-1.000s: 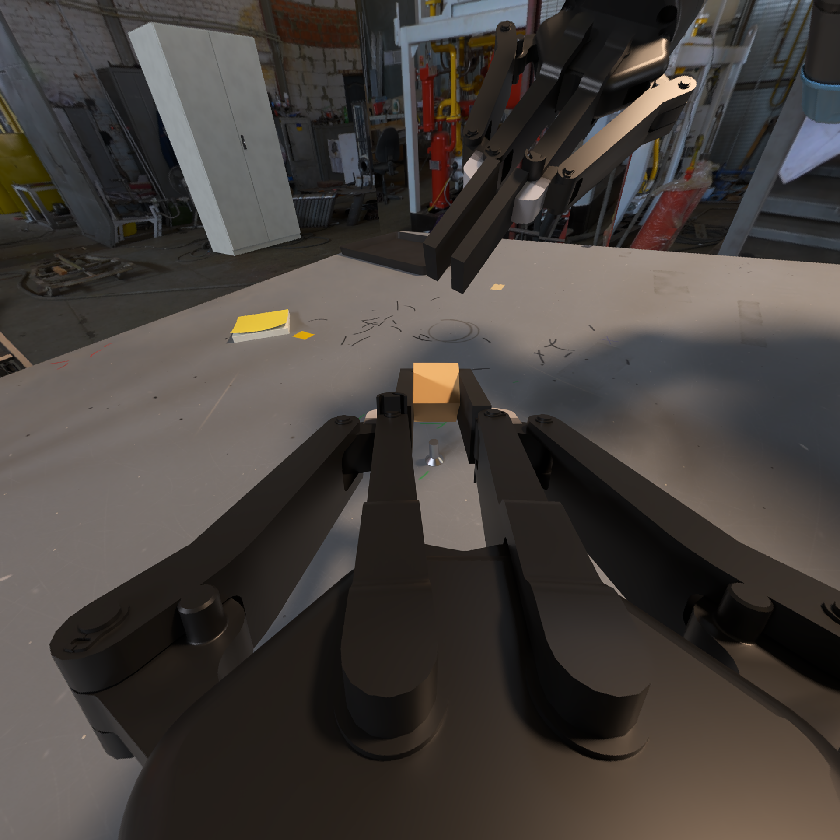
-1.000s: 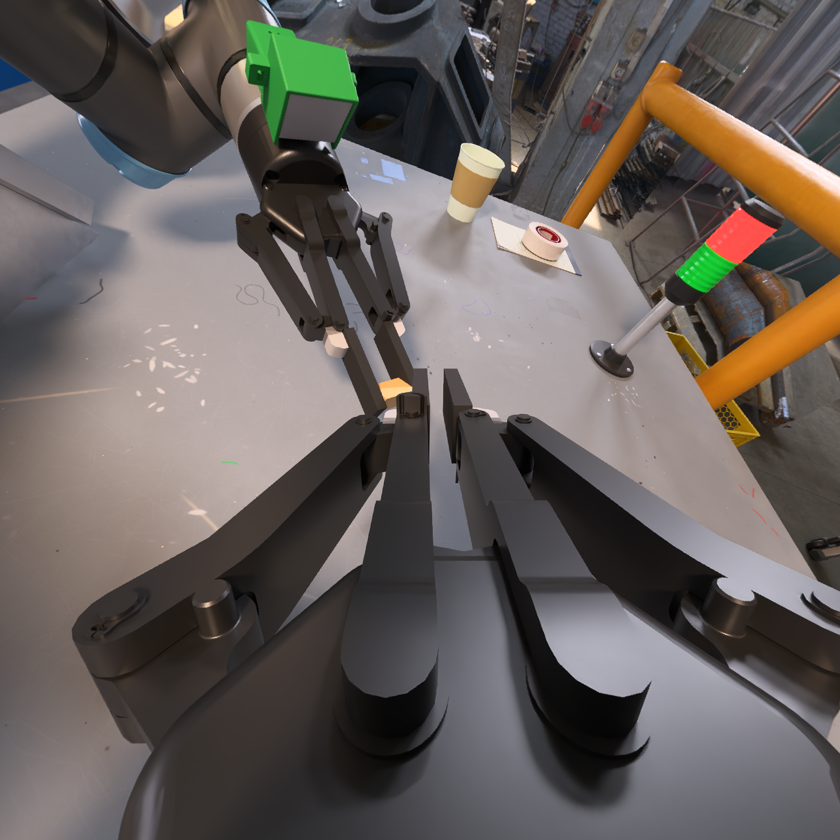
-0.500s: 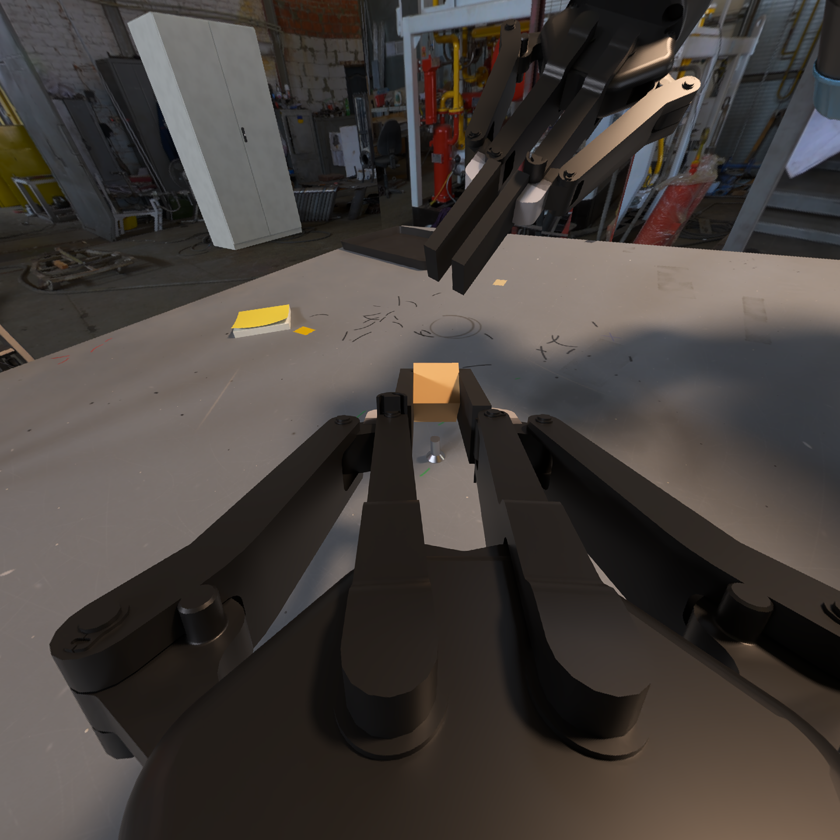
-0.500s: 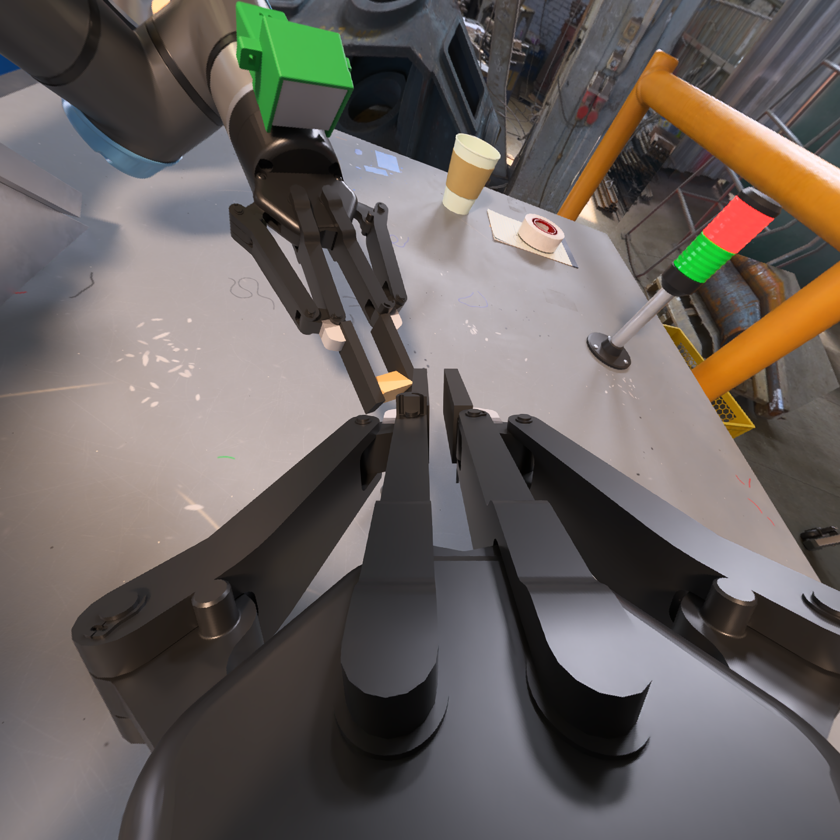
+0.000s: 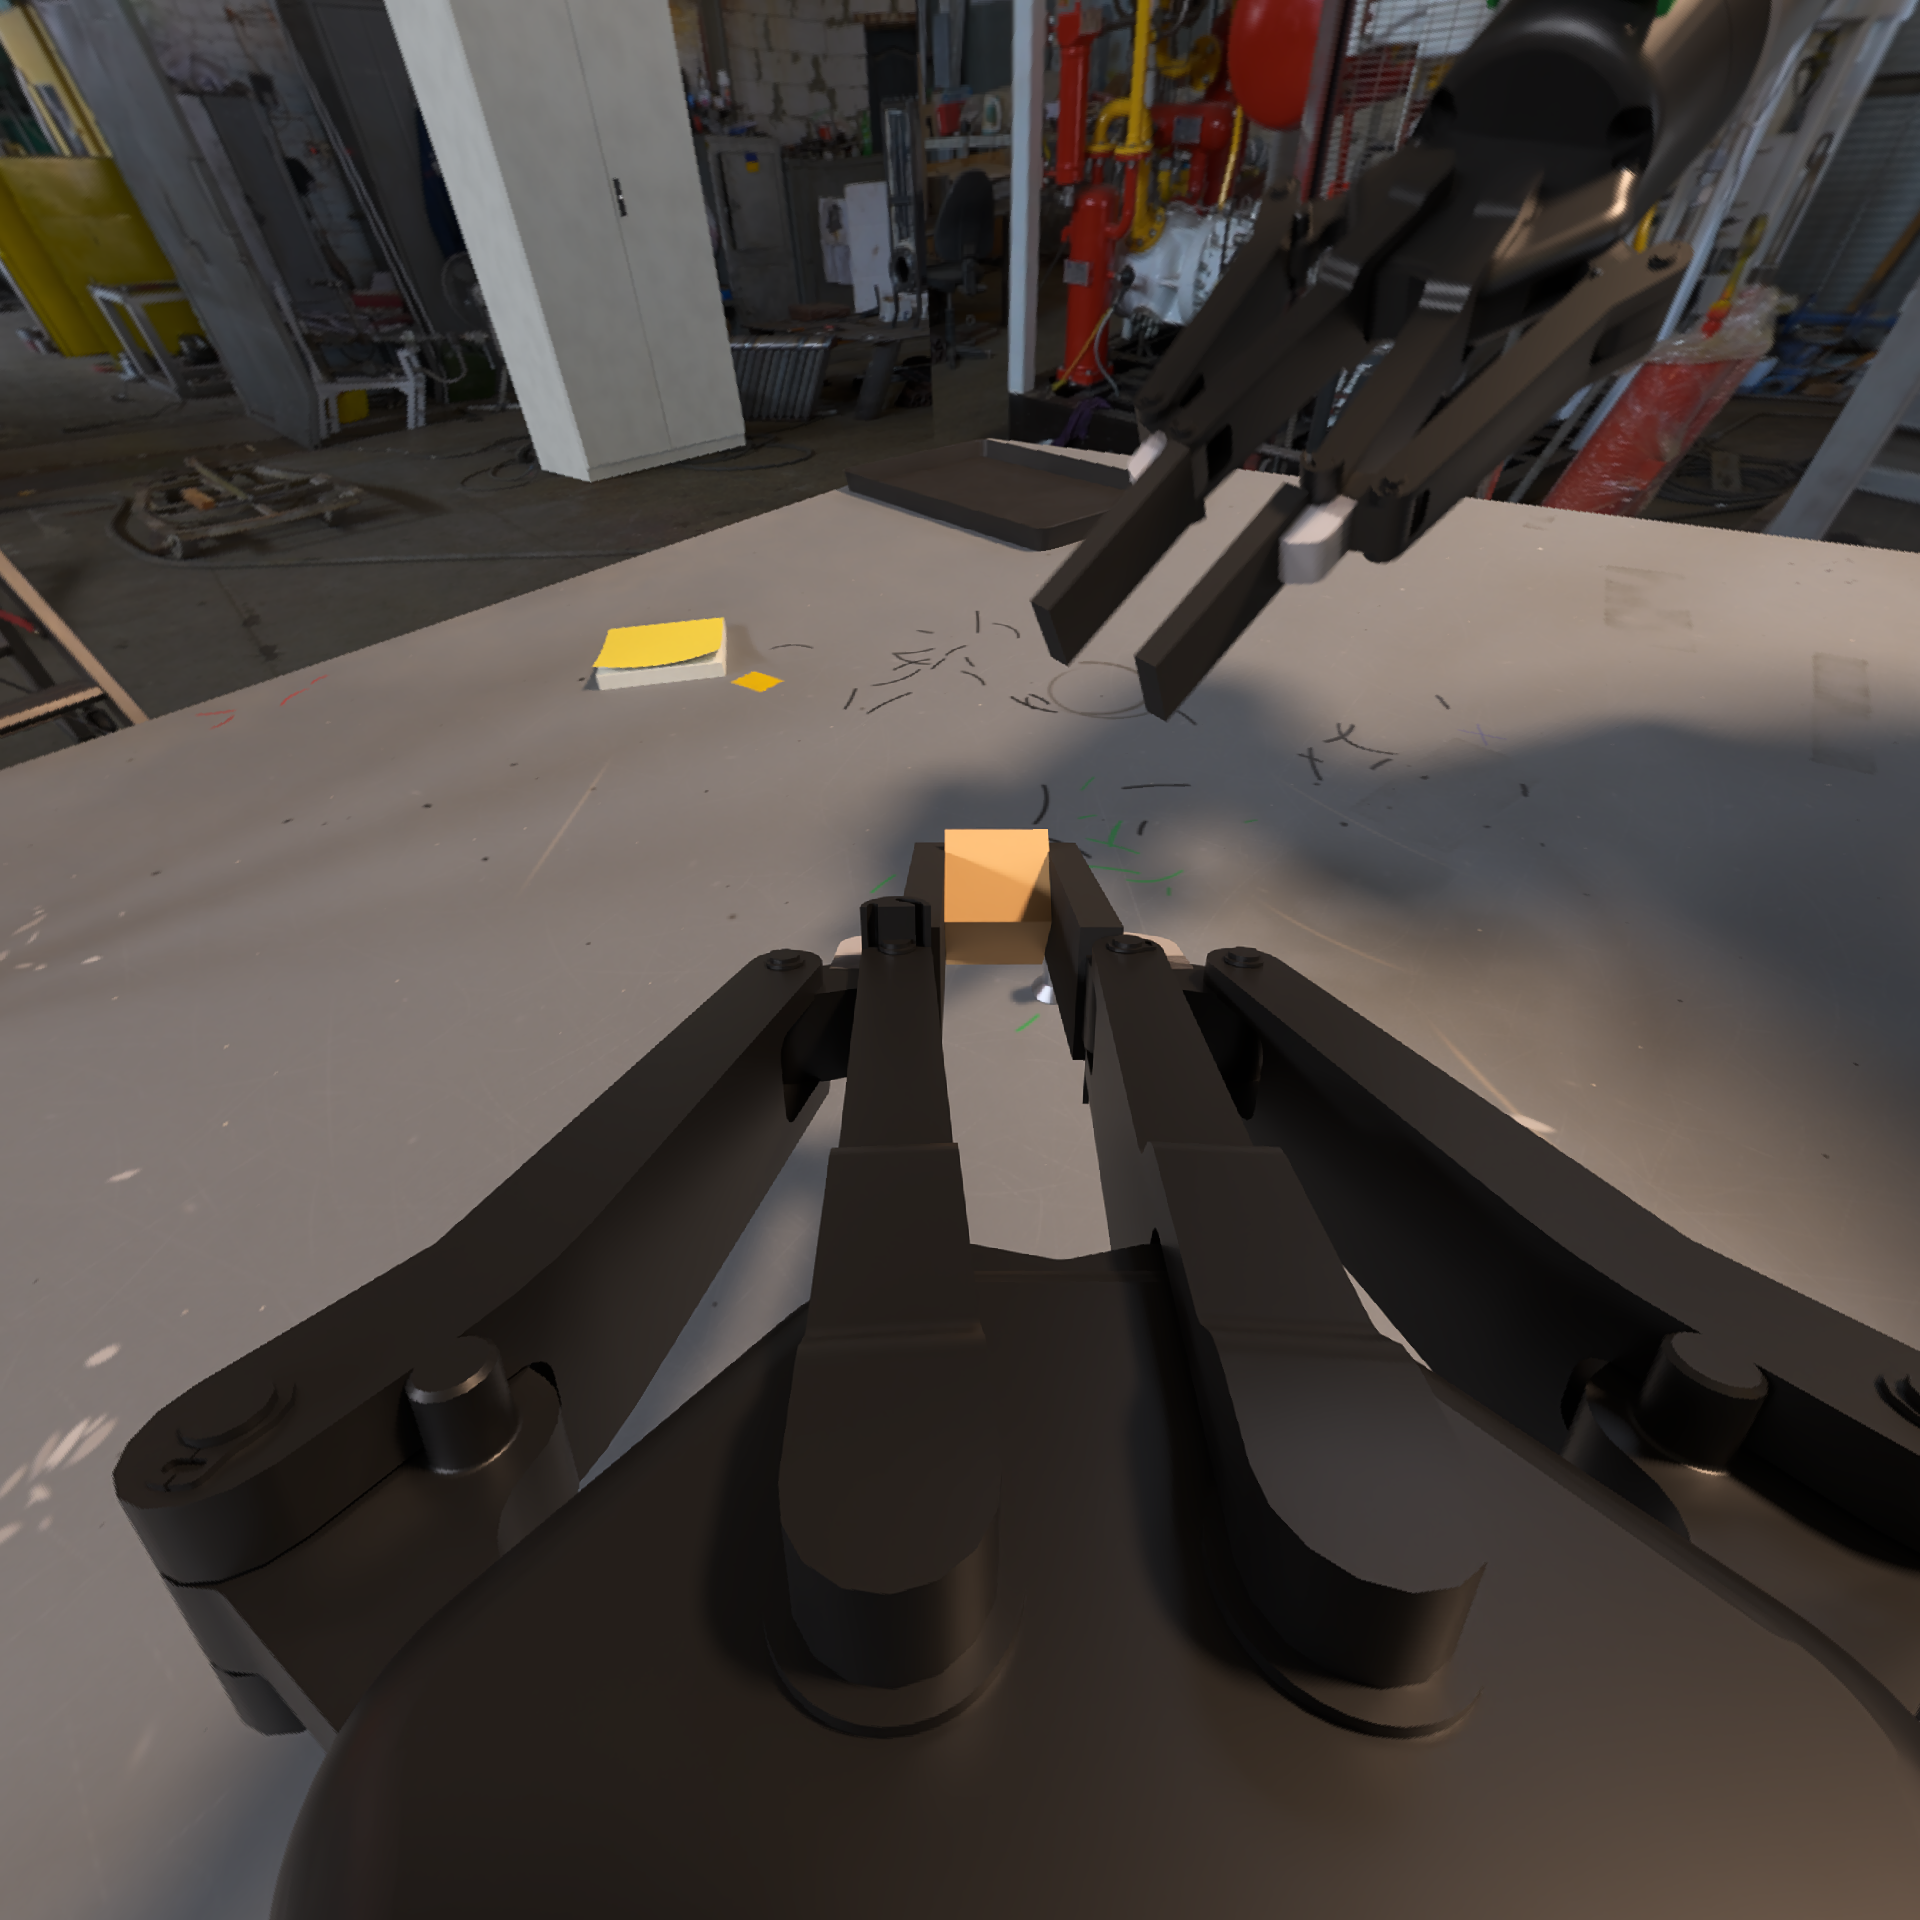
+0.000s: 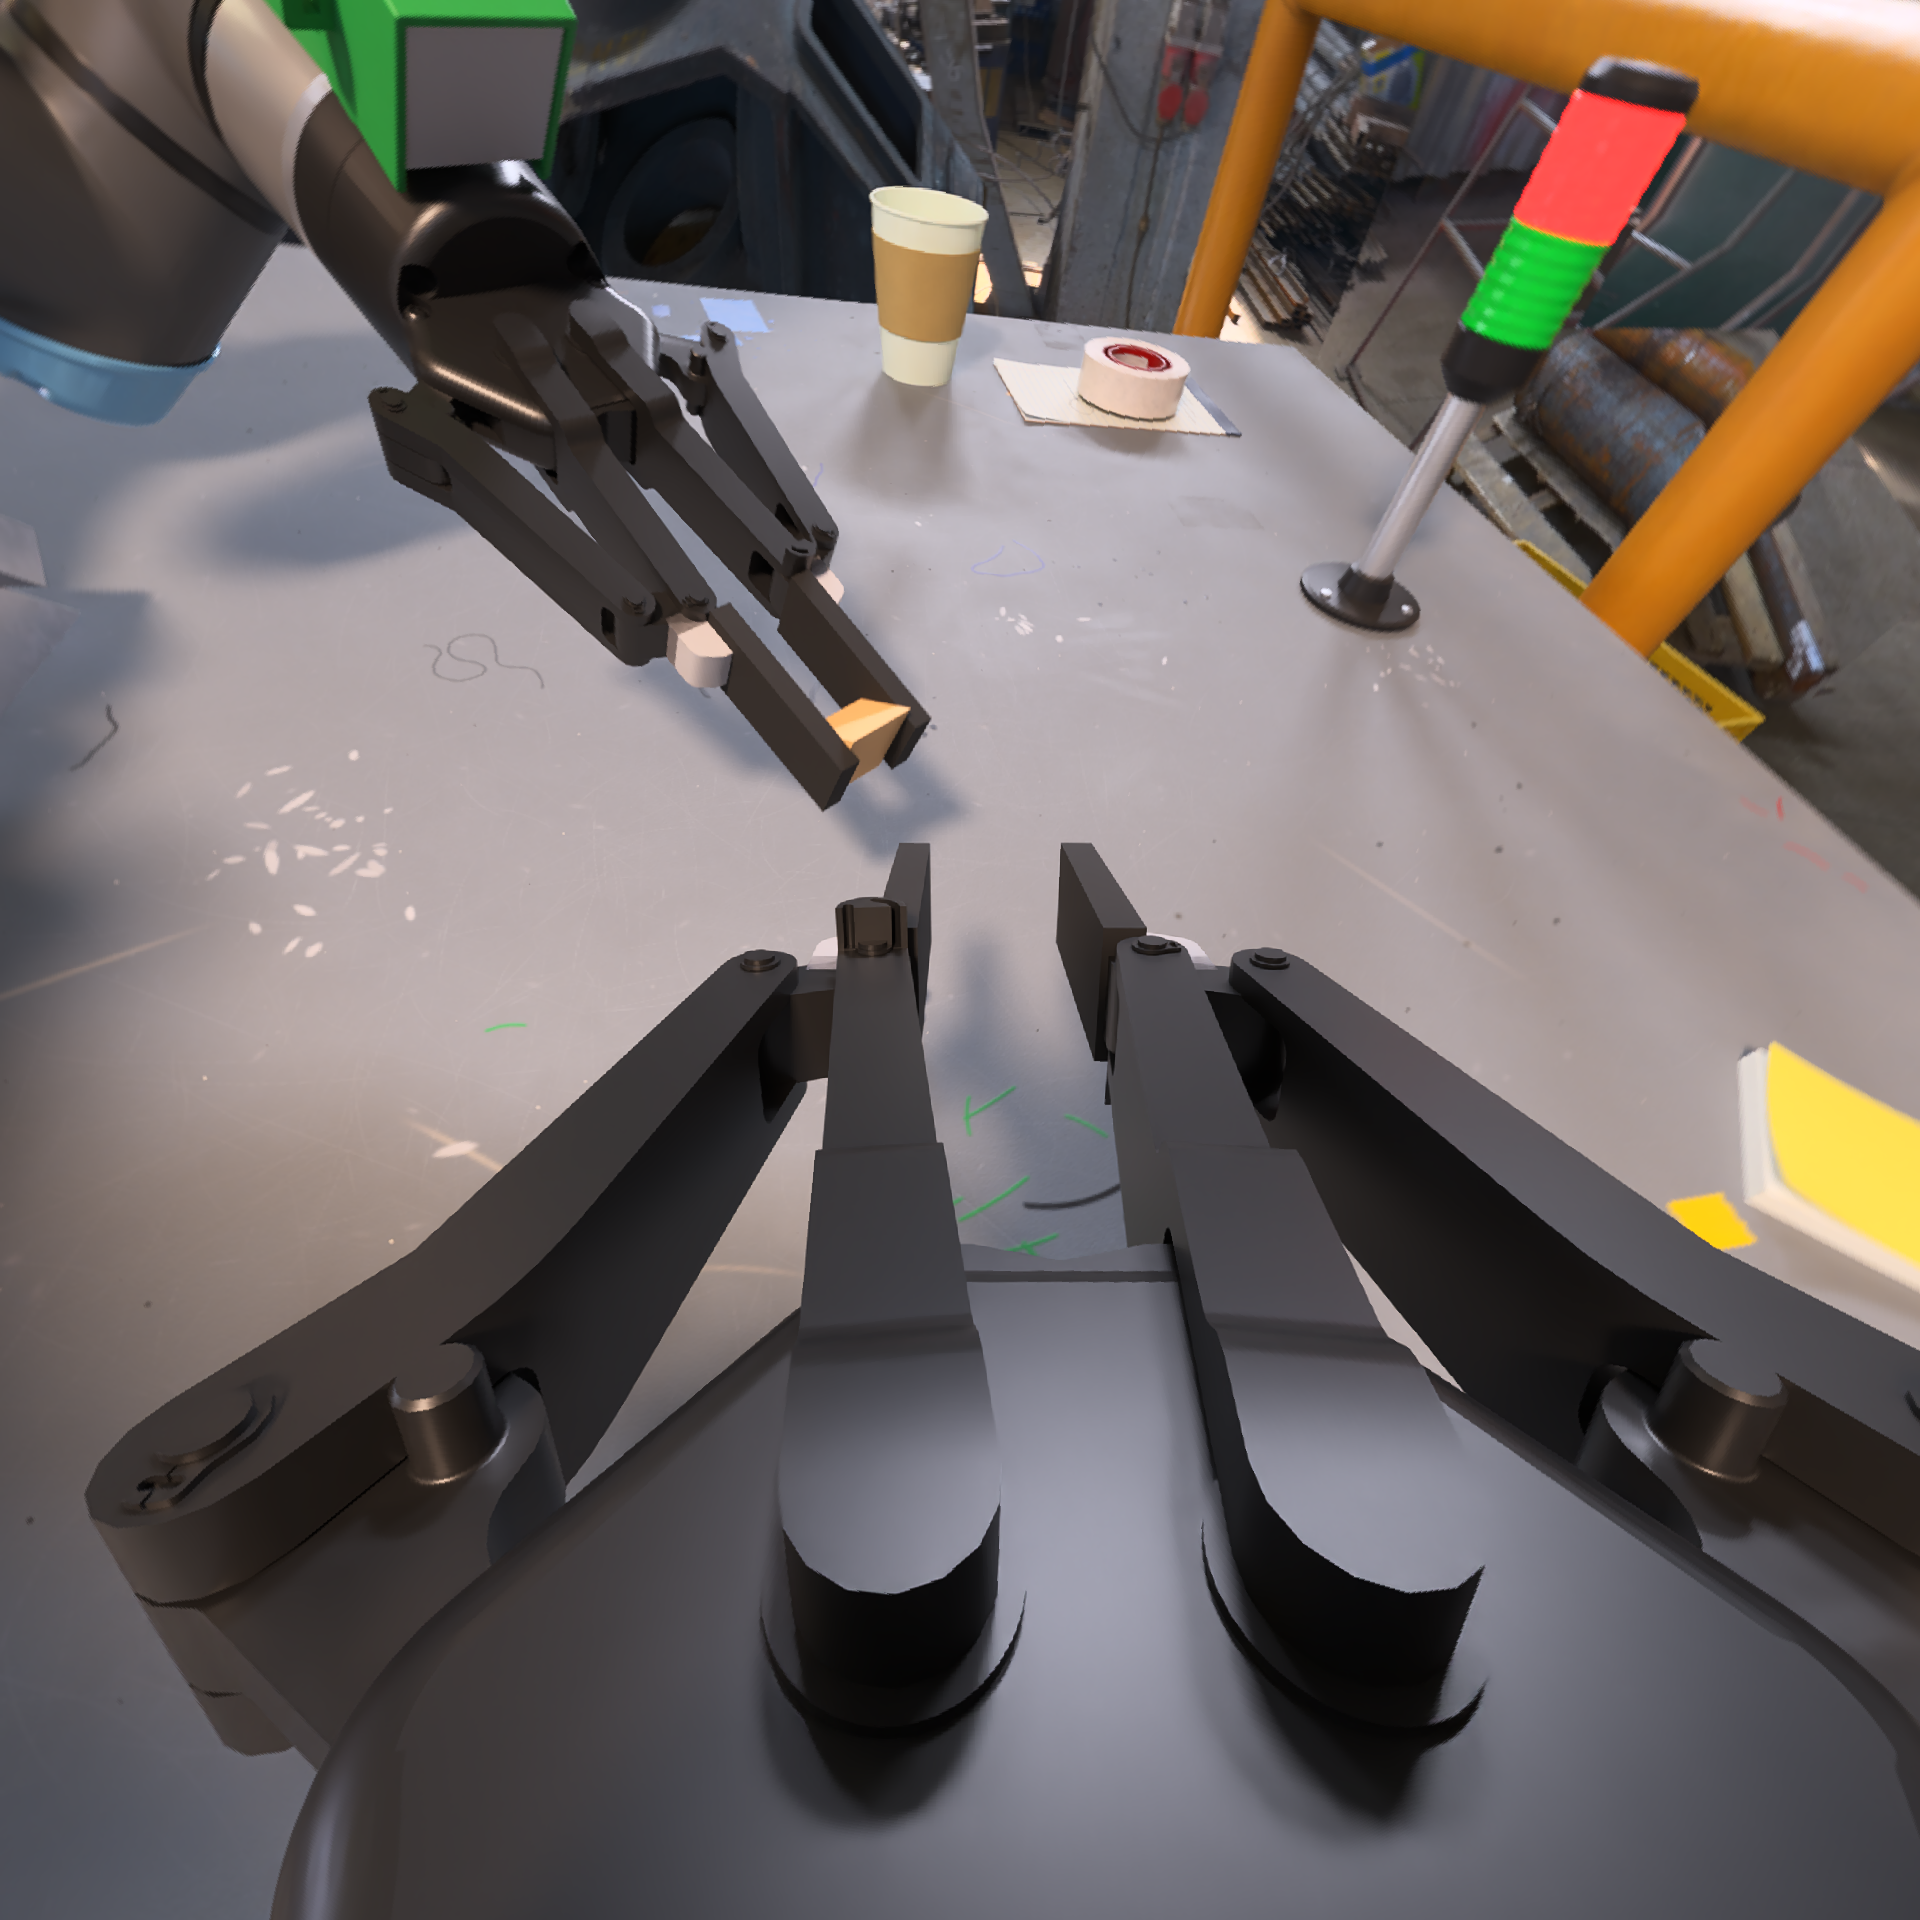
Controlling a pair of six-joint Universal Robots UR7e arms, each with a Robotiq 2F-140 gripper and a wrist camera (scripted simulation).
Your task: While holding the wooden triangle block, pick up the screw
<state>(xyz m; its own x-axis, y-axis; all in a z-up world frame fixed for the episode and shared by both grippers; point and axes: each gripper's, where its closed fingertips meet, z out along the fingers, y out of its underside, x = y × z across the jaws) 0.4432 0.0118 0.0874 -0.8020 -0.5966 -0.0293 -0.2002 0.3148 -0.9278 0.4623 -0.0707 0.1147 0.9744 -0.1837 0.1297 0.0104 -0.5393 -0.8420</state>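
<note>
My left gripper (image 5: 995, 868) is shut on the wooden triangle block (image 5: 992, 883) and holds it just above the grey table (image 5: 416, 935). The small silver screw (image 5: 1039, 993) lies on the table under the block, partly hidden behind my right finger. My right gripper (image 6: 992, 883) is open and empty, hovering over the table. It also shows in the left wrist view (image 5: 1107, 665), above and beyond the block. In the right wrist view the left gripper (image 6: 873, 753) holds the block (image 6: 864, 725) ahead and to the left. I cannot see the screw there.
A yellow note pad (image 5: 660, 655) lies at the table's left, also at the right wrist view's right edge (image 6: 1839, 1153). A paper cup (image 6: 925, 286), a tape roll (image 6: 1132, 374), a signal light post (image 6: 1538, 270) and an orange rail (image 6: 1714, 436) stand at the far side. A dark tray (image 5: 997, 488) sits at the far edge.
My right gripper has opened its fingers and drawn back from the left gripper. The left gripper still holds the block; the screw now sits farther right between its fingers.
</note>
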